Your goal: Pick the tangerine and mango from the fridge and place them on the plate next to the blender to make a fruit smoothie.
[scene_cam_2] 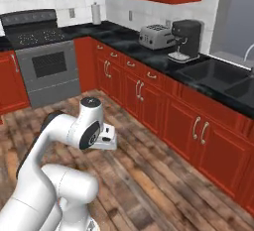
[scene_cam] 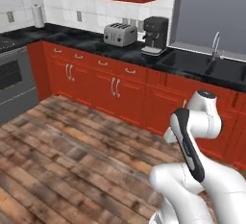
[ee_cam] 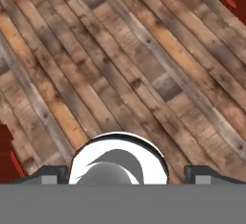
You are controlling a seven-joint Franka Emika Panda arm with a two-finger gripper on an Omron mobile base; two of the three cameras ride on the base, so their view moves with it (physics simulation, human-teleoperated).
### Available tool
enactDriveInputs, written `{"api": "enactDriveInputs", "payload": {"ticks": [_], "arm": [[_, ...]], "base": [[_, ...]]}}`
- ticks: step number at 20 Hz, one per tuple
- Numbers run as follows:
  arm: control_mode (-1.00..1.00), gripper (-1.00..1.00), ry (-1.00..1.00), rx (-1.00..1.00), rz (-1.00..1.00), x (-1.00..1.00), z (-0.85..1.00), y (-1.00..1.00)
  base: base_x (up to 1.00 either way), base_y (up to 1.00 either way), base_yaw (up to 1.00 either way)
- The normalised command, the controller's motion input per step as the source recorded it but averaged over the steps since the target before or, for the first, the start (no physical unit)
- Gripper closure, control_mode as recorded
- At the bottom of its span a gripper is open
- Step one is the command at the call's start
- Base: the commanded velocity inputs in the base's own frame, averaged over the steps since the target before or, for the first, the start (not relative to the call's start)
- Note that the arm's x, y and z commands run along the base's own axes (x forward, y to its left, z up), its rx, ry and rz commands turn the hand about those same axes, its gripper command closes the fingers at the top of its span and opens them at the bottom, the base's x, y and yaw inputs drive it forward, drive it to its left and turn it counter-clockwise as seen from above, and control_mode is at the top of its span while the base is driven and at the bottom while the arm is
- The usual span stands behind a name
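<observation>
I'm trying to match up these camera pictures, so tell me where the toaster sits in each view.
Left base view: the toaster sits top centre on the black counter, just left of the coffee machine.
Right base view: upper right of centre, again left of the coffee machine.
Hand view: not in it; it looks at wooden floor.
Shared landmark: the coffee machine.

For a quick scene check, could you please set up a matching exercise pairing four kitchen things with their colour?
Things:
1. toaster
2. coffee machine
3. cabinets
4. paper towel roll

Colours:
A. red
B. white
C. silver
D. black

Pairs: 1-C, 2-D, 3-A, 4-B
</observation>
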Motion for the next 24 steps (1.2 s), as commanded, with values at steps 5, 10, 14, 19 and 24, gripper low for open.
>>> {"api": "enactDriveInputs", "payload": {"ticks": [5,10,14,19,24], "arm": [[1.0,-1.0,0.0,0.0,0.0,0.0,0.0,0.0],[1.0,-1.0,0.0,0.0,0.0,0.0,0.0,0.0],[1.0,-1.0,0.0,0.0,0.0,0.0,0.0,0.0],[1.0,-1.0,0.0,0.0,0.0,0.0,0.0,0.0],[1.0,-1.0,0.0,0.0,0.0,0.0,0.0,0.0]], "base": [[-0.09,1.0,0.58],[0.35,0.84,0.49],[0.97,0.33,0.39],[1.0,0.0,0.44],[1.0,0.02,0.47]]}}
